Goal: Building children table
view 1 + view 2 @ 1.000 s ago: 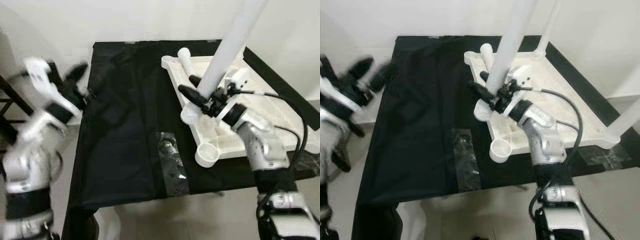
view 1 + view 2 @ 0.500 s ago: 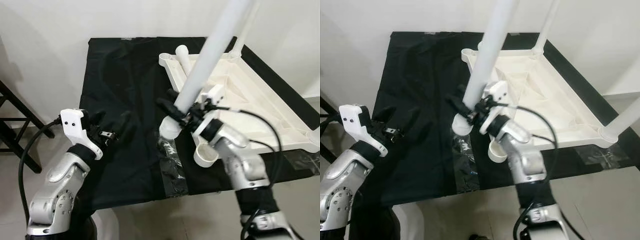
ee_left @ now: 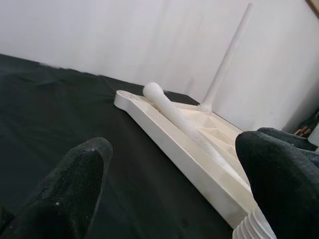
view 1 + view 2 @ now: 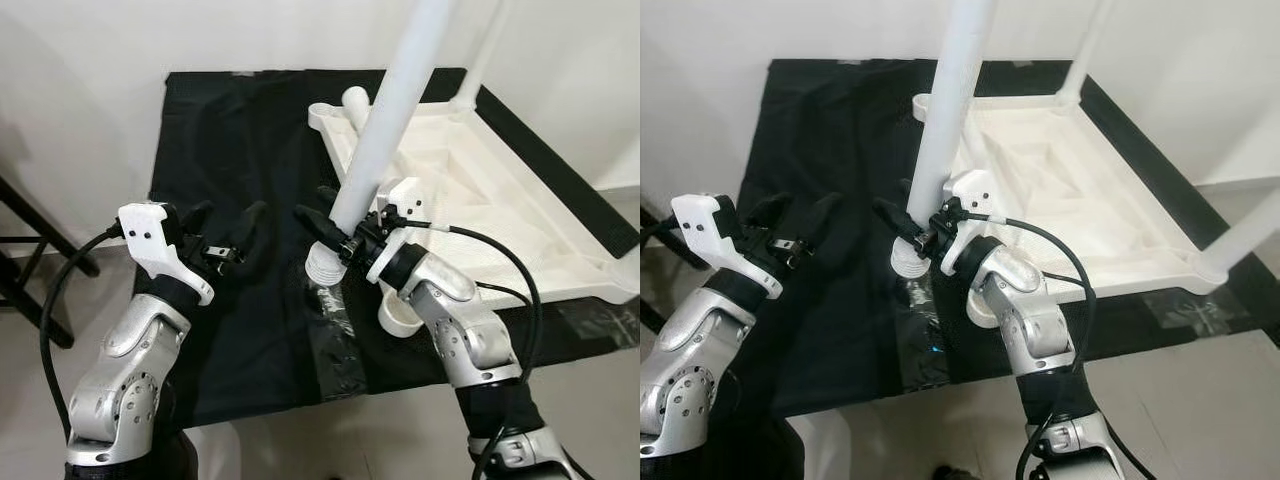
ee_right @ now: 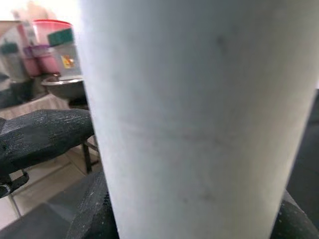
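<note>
White plastic table leg (image 4: 385, 130) is clamped in your right gripper (image 4: 335, 232) just above its threaded end (image 4: 323, 268), tilted up and away to the right. Threaded end hangs over the black cloth (image 4: 230, 150), just left of the upturned white tabletop (image 4: 470, 180). Another leg (image 3: 172, 112) lies in the tabletop. Your left gripper (image 4: 228, 232) hovers over the cloth's left part, fingers spread, gripping nothing.
</note>
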Robot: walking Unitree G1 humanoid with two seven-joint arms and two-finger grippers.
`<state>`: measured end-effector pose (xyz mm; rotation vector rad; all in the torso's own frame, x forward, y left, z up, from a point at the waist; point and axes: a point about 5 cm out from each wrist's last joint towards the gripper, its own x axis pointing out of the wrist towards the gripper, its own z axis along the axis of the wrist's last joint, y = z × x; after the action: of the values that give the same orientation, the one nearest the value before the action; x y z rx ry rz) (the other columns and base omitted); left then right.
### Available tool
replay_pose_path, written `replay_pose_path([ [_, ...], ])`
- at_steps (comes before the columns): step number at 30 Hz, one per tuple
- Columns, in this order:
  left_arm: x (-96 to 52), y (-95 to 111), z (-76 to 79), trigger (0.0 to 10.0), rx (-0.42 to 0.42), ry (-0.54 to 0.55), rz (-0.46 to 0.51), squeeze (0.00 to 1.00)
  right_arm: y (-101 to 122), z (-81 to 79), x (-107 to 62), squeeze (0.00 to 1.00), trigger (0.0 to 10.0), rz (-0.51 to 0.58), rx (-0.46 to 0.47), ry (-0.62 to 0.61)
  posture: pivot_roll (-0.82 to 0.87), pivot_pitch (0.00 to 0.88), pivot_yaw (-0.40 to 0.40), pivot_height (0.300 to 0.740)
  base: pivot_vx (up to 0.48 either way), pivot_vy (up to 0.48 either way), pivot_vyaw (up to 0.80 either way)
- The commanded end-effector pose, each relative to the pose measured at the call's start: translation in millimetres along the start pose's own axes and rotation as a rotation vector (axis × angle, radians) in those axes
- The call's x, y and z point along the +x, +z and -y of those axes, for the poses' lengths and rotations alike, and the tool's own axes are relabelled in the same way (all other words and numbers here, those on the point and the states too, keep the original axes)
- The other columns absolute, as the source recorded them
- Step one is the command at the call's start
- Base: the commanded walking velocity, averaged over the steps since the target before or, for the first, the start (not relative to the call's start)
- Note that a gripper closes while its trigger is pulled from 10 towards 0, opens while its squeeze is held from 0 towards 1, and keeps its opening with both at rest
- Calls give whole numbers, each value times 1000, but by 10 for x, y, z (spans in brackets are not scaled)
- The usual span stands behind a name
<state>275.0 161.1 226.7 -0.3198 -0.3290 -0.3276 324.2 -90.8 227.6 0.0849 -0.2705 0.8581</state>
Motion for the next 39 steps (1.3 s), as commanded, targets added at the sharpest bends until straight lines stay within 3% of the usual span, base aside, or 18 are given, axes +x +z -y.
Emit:
replay_pose_path([
  [1, -33, -13, -3, 10000, -6, 15, -1, 0, 5, -6, -16, 0, 10000, 0, 0, -9, 38, 199, -107, 740, 0, 0, 0],
  [17, -23, -28, 39, 10000, 8, 3, -17, 0, -7, -25, -15, 0, 10000, -10, -8, -12, 38, 202, -104, 740, 0, 0, 0],
  [25, -19, -14, 25, 10000, 32, -8, -33, 0, 93, 122, -10, 0, 10000, -19, -58, 22, 62, 215, -81, 740, 0, 0, 0],
  [32, -99, 23, 4, 10000, 85, -9, -52, 0, 311, 350, -44, 0, 10000, -75, -113, 246, 82, 249, -93, 740, 0, 0, 0],
  [34, -123, 28, 4, 10000, 91, -5, -54, 0, 383, 365, -63, 0, 10000, -68, -93, 296, 86, 259, -97, 740, 0, 0, 0],
  [35, -177, 39, 37, 10000, 63, -34, -55, 0, 519, 382, -110, 0, 10000, -48, -57, 383, 89, 270, -98, 740, 0, 0, 0],
  [39, -210, 44, 73, 10000, 48, -59, -58, 0, 580, 370, -158, 0, 10000, -43, -39, 445, 91, 282, -98, 740, 0, -234, 0],
])
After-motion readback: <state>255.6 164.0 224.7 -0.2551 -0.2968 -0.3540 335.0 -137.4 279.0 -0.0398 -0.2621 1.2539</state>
